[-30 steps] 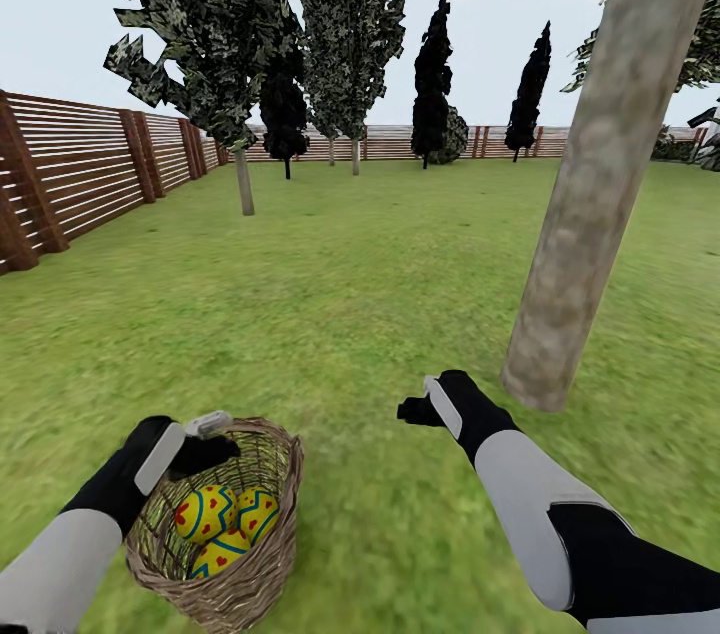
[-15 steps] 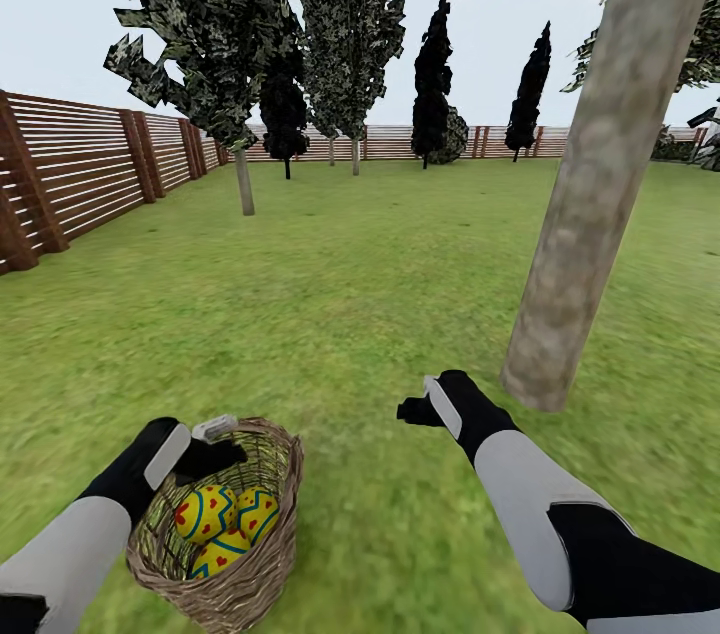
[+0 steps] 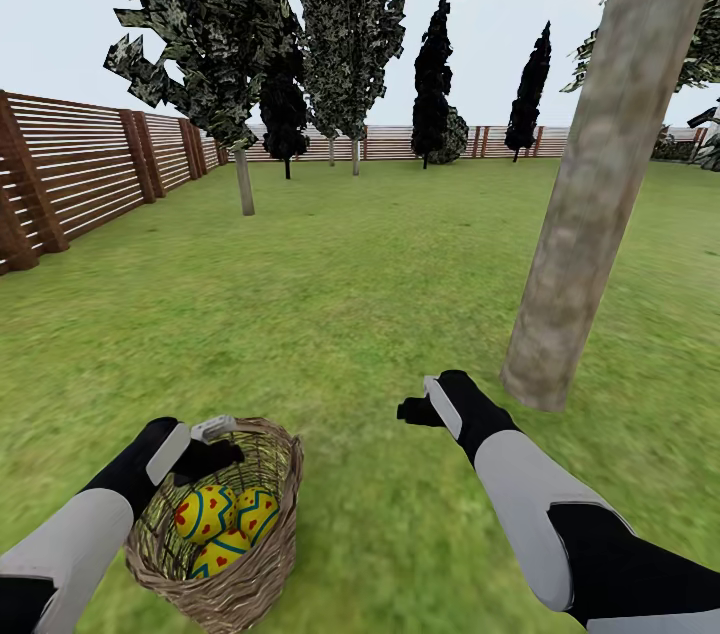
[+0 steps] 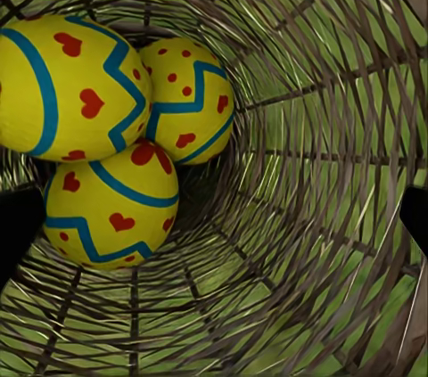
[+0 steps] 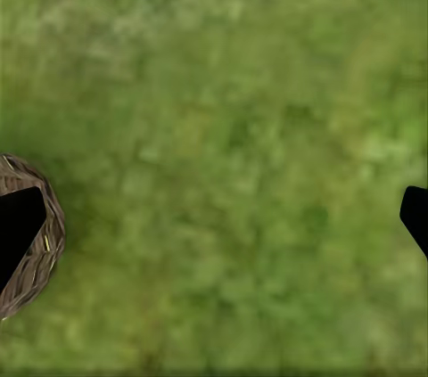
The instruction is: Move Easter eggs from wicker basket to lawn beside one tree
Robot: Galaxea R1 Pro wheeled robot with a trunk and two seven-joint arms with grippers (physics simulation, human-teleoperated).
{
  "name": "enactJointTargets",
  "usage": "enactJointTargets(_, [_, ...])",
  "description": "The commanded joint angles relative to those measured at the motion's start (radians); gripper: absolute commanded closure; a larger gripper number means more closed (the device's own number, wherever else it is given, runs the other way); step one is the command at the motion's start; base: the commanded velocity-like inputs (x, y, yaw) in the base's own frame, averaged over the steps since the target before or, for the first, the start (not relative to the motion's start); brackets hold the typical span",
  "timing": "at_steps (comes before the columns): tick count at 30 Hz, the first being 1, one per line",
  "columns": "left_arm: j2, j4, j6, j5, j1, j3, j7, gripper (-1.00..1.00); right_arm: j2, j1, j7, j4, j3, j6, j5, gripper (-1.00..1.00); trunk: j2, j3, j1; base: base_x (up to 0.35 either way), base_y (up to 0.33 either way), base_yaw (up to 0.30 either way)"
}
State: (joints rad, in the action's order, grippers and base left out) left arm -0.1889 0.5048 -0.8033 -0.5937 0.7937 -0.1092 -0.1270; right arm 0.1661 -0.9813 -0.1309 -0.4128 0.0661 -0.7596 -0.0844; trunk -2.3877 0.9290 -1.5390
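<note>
Three yellow Easter eggs with blue zigzags and red marks (image 3: pixel 205 512) (image 3: pixel 257 511) (image 3: pixel 218 551) lie together in the wicker basket (image 3: pixel 285 474) on the lawn (image 3: pixel 340 314). My left gripper (image 3: pixel 197 444) hangs open over the basket's rim, its fingers wide apart and touching no egg. Its wrist view looks down into the basket (image 4: pixel 312 172) at the eggs (image 4: pixel 67 83) (image 4: pixel 187 96) (image 4: pixel 107 208). To the right, my right gripper (image 3: pixel 420 406) hovers open over bare grass, short of the thick grey-brown tree trunk (image 3: pixel 590 184).
A brown slat fence (image 3: pixel 70 174) runs along the left and back. Thin-trunked leafy trees (image 3: pixel 243 182) and dark cypress-like trees (image 3: pixel 432 84) stand far off. The right wrist view shows grass (image 5: pixel 232 127) and the basket's edge (image 5: pixel 45 257).
My left gripper has edged slightly further over the basket and its forearm has risen a little. The right arm, the eggs and the basket have not moved.
</note>
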Motion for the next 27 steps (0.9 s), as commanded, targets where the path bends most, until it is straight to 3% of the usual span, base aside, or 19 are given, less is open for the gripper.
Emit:
enactJointTargets(1, [-0.001,0.001,0.002,-0.011,0.001,-0.008,-0.008,-1.0,0.001,0.0,-0.009,-0.001,0.006,-0.003,-0.009,-1.0,0.0,0.001,0.0,0.0,0.0,0.0])
enactJointTargets(14, [-0.001,0.002,0.008,-0.011,0.001,-0.01,-0.008,-1.0,0.003,0.0,-0.009,-0.001,0.005,-0.003,-0.009,-1.0,0.0,0.001,0.0,0.014,-0.009,0.001])
enactJointTargets(27, [-0.001,0.0,0.001,-0.011,0.001,-0.007,-0.01,-1.0,0.003,0.0,-0.01,-0.001,0.003,-0.003,-0.009,-1.0,0.0,0.001,0.0,0.001,0.0,0.153])
